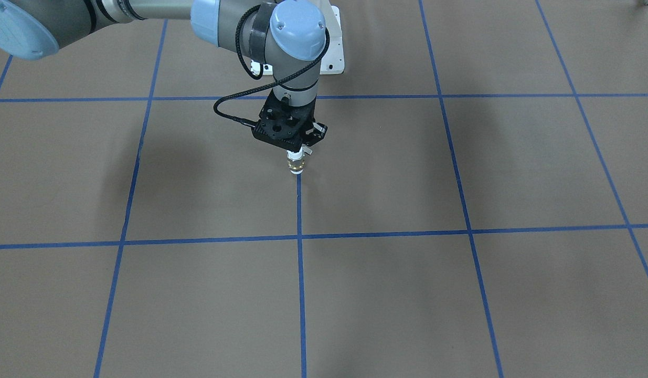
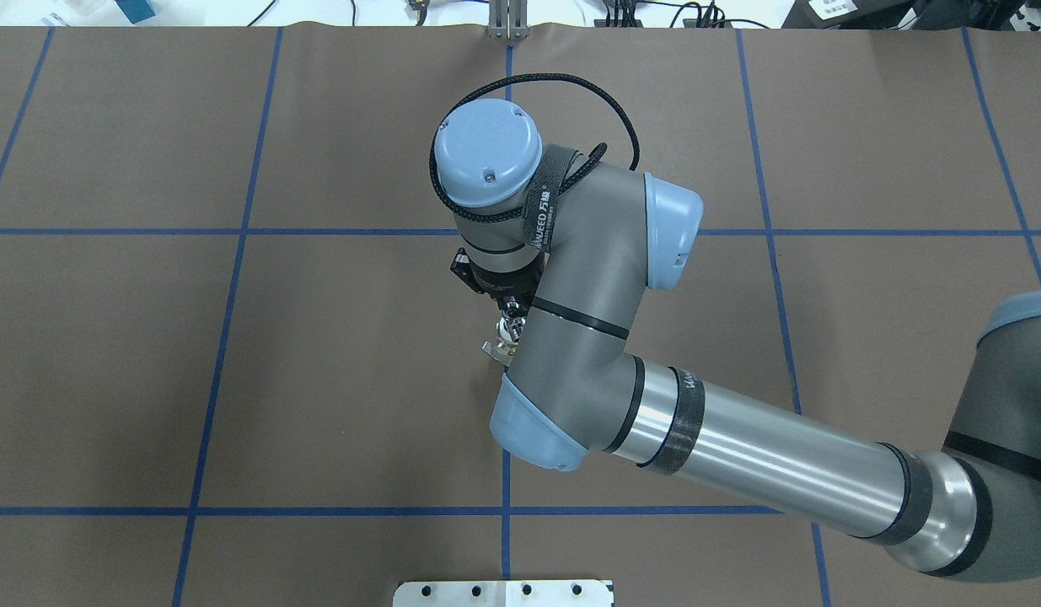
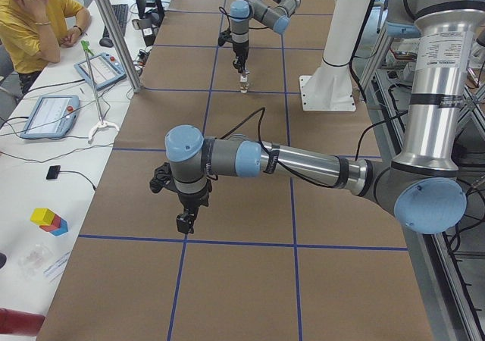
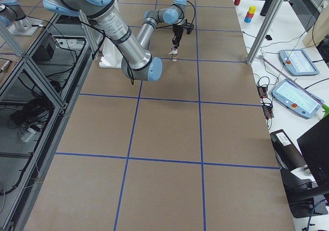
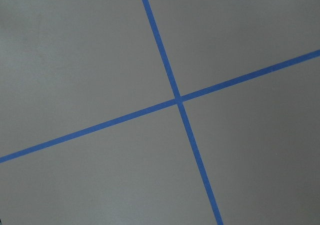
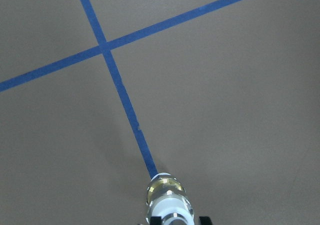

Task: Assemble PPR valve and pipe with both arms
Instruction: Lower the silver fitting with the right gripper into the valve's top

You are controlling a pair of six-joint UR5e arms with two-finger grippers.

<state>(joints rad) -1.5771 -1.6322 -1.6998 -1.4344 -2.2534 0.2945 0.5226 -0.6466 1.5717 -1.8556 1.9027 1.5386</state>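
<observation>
My right gripper points straight down and is shut on the top of the PPR valve, which is white with a brass band. The valve hangs upright over the end of a blue tape line; I cannot tell whether it touches the table. It also shows in the right wrist view and, small, in the exterior left view. A shiny silver piece sits by the valve under the wrist; I cannot tell if it is the pipe. My left gripper hovers over bare table, far from the valve; I cannot tell whether it is open or shut.
The brown table carries a blue tape grid. The white pedestal base stands behind the right gripper. A side desk with tablets, cables and a seated person runs along the far table edge.
</observation>
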